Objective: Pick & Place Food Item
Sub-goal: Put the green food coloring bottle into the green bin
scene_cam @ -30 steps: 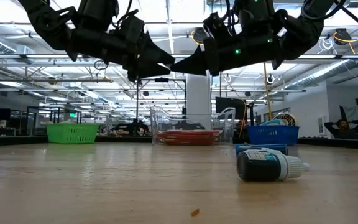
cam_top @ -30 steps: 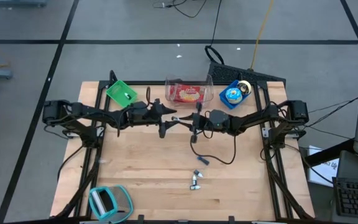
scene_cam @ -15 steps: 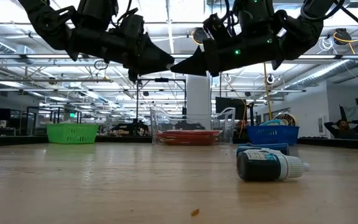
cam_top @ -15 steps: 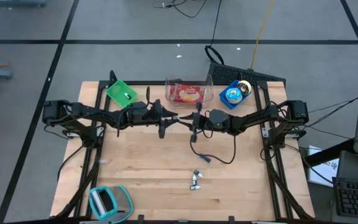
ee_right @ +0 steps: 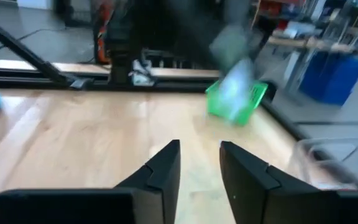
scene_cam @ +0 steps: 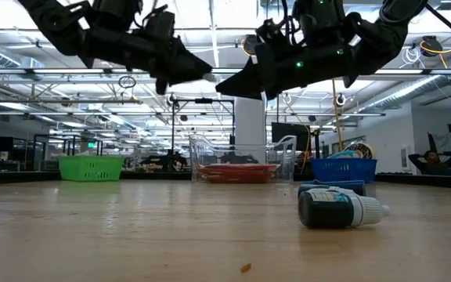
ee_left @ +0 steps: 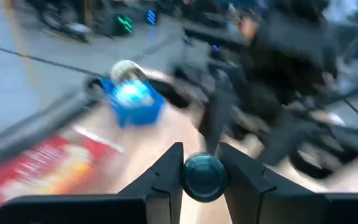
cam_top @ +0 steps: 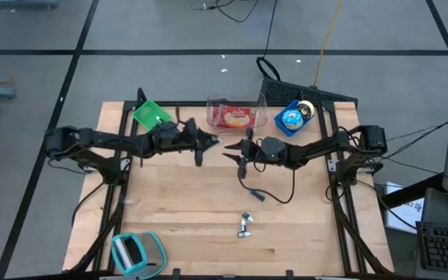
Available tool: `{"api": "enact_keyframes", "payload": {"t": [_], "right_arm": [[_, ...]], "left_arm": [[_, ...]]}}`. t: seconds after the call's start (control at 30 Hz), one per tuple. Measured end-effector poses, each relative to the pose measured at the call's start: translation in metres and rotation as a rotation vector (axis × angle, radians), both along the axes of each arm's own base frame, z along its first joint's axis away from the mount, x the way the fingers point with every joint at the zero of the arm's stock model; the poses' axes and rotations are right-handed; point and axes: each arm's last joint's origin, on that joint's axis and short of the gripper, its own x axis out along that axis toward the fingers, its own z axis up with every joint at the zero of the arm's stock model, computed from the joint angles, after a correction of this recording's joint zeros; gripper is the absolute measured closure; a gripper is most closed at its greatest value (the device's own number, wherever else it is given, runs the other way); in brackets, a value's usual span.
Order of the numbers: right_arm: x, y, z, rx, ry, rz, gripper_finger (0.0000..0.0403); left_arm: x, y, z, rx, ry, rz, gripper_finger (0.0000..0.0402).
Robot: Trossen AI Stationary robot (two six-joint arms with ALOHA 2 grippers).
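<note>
Left pincer [ee_left: 202,177] pinching a round dark-teal cap [ee_left: 203,177]; right pincer [ee_right: 199,163] spread, empty.

Two dark arms work over one wooden table [cam_top: 177,210]. At the far edge stand three containers: one green basket [cam_top: 152,116], one clear bin [cam_top: 236,113] and one blue basket [cam_top: 292,119]. One teal tape dispenser [cam_top: 136,253] sits at the near left corner. One small dark bottle [scene_cam: 339,209] lies near the middle, with one blue-capped item [cam_top: 252,200] just beyond it.
</note>
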Motion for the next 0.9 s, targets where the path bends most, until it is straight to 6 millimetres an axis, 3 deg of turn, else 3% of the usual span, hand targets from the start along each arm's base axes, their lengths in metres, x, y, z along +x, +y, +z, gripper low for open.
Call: {"api": "enact_keyframes", "payload": {"t": [0.23, 0.5, 0.9], "right_arm": [[-0.008, -0.004, 0.003, 0.010, 0.094, -0.014, 0.0276], [-0.016, -0.010, 0.009, 0.019, 0.147, -0.036, 0.0281], [-0.016, -0.010, 0.008, 0.021, 0.156, -0.035, 0.0285]], "left_arm": [[-0.031, 0.016, 0.012, 0.005, 0.135, 0.256, 0.0319], [-0.073, 0.039, 0.005, -0.041, 0.361, 0.615, 0.0327], [-0.130, 0.054, -0.045, -0.217, 0.365, 0.946, 0.0329]]}}
